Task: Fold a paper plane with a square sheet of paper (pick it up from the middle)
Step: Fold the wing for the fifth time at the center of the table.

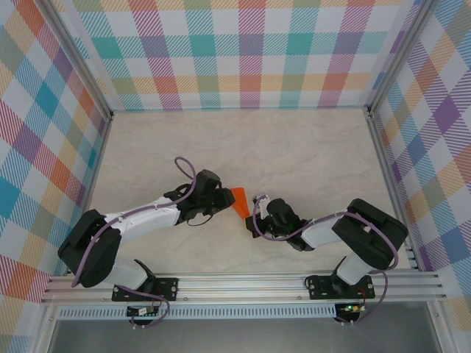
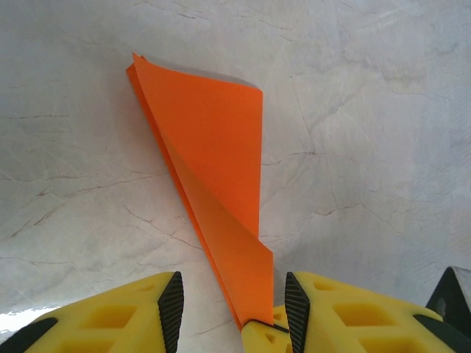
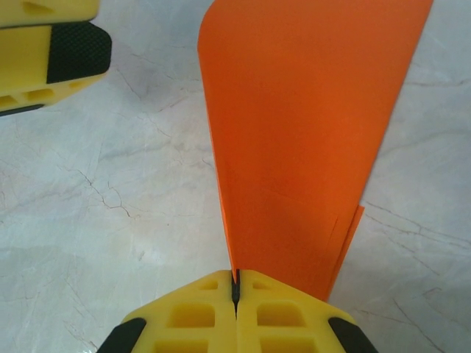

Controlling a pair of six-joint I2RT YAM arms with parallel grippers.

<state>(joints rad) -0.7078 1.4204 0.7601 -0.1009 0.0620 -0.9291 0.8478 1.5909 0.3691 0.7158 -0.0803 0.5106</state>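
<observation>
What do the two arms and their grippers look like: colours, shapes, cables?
Both the left arm and the right arm have white links, black joints and black bases. A thin purple-grey cable loops along each. The left gripper and the right gripper have blocky yellow fingers with open cut-outs and black pads.

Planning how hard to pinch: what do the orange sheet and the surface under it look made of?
The orange sheet: thin matte paper, it seems; it holds sharp creases and layered edges show. The table top: pale, marble-patterned with fine dark veins, slightly glossy; stone or printed laminate, cannot tell.
</observation>
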